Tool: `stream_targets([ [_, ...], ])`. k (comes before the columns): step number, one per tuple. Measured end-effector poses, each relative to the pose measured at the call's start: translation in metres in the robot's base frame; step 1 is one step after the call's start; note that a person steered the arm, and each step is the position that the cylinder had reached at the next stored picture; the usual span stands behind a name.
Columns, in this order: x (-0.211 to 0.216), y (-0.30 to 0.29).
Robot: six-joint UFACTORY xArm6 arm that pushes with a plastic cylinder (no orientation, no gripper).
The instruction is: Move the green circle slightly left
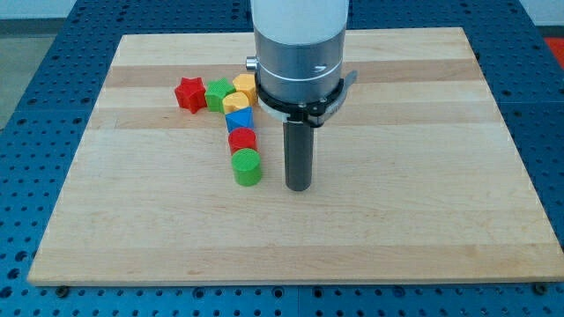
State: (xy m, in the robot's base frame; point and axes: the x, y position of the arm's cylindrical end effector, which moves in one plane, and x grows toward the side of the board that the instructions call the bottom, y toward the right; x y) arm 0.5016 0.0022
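The green circle (247,165) is a short upright cylinder at the lower end of a cluster of blocks left of the board's middle. My tip (299,188) rests on the board to the right of the green circle, a small gap away and a little lower in the view. Directly above the green circle sits a red cylinder-like block (242,140), touching or almost touching it.
Above the red block come a blue block (239,121), a yellow block (233,101) and a yellow-orange block (245,86). A green star-like block (217,93) and a red star (188,92) lie to their left. The wooden board (423,176) rests on a blue perforated table.
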Motion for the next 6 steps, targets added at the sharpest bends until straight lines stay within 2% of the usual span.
stream_targets([
  [6,-0.003,-0.032],
])
